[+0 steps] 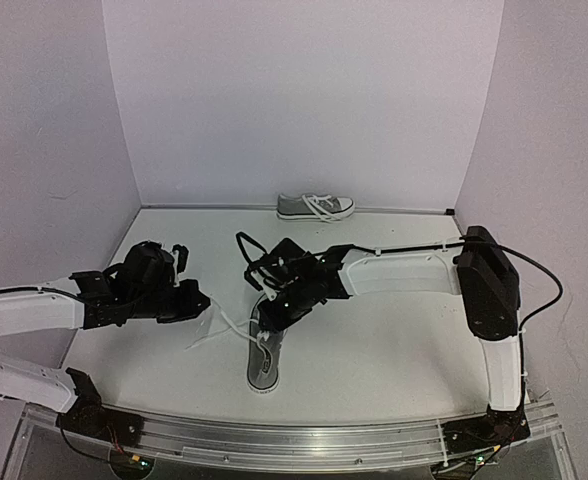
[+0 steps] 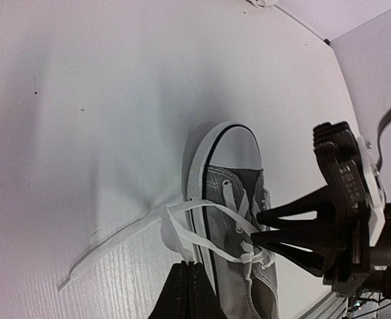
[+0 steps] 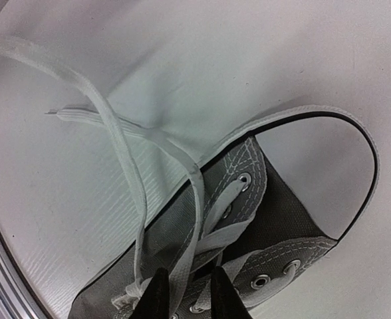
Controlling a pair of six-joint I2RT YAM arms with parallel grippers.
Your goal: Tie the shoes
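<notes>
White table (image 1: 394,340), R arm (image 1: 404,272) reaching left, near shoe (image 1: 263,365) at centre, far shoe (image 1: 315,207) by back wall, L gripper (image 2: 190,267) clenched on lace (image 2: 171,229) pulled left, R gripper (image 3: 192,292) over eyelets, fingers narrowly astride lace strand (image 3: 186,246), grip unclear.

L pincer (image 2: 189,271) shut; R pincer (image 3: 189,284) ajar?

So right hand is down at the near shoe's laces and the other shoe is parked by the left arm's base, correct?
Not quite. The right hand is at the laces of the near shoe, but the other shoe sits at the back wall, per the top view.
</notes>
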